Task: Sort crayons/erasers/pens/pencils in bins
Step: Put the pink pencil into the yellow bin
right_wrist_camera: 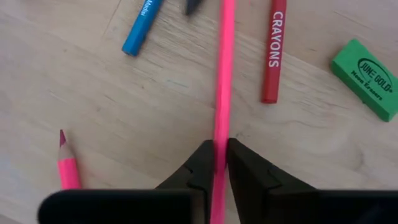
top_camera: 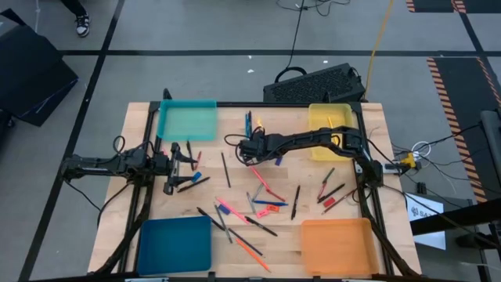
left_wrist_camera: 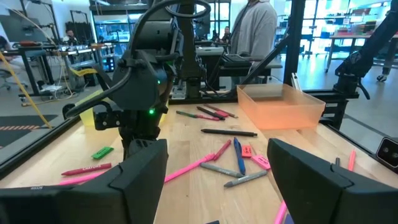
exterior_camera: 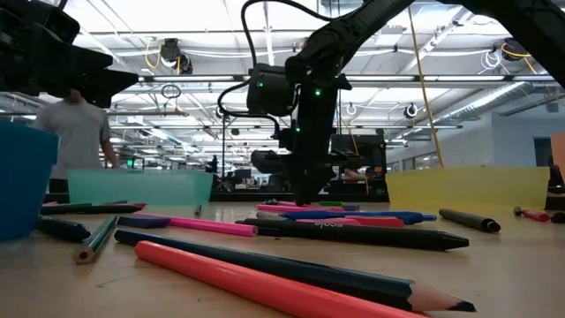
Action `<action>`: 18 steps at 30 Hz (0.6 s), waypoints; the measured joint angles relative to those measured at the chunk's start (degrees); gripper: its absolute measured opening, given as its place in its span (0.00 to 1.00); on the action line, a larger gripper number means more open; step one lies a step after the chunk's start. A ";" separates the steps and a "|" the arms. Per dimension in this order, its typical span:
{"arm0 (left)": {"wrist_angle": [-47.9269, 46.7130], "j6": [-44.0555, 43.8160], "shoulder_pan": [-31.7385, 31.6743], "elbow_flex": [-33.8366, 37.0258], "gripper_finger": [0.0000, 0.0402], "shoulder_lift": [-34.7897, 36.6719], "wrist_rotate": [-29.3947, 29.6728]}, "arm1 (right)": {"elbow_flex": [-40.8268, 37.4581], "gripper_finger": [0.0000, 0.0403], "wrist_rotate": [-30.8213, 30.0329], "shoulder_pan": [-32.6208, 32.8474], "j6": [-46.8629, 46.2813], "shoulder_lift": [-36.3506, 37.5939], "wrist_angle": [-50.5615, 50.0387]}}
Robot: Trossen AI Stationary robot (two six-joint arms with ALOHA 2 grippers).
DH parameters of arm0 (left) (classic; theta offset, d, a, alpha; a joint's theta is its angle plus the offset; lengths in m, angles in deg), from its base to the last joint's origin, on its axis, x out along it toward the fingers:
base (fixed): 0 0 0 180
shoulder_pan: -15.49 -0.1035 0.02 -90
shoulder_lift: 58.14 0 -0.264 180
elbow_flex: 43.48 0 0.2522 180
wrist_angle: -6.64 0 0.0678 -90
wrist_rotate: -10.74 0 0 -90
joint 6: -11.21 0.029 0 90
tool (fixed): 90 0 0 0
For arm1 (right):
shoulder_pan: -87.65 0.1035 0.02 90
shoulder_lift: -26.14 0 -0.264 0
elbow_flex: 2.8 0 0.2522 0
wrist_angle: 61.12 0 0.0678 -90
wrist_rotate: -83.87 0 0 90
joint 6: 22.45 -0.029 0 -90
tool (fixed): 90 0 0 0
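Right wrist view: right gripper (right_wrist_camera: 221, 155) fingers pinch a pink pencil (right_wrist_camera: 223, 74), long axis running straight ahead between them.

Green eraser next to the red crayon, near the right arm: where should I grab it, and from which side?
Come straight down on the green eraser and close across its two long sides at mid-length. It lies flat, clear of the red crayon, leaving room. The right end effector is shut on a pink pencil, so release that first.
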 joint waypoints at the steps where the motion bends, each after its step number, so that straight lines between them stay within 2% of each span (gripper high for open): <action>1: 0.01 -0.01 0.01 0.00 0.69 0.00 0.00 | 0.00 0.07 -0.02 0.00 0.02 -0.02 0.00; 12: 0.01 0.00 0.01 0.00 0.69 -0.01 -0.01 | -0.21 0.04 0.98 -0.02 -0.59 1.54 -0.41; 15: 0.01 0.00 0.00 0.00 0.69 -0.01 0.00 | -0.44 0.04 2.38 0.17 -0.58 4.24 -2.54; 18: 0.01 0.00 0.00 0.00 0.69 0.01 -0.01 | -0.36 0.04 0.96 -0.01 -0.18 8.60 -4.42</action>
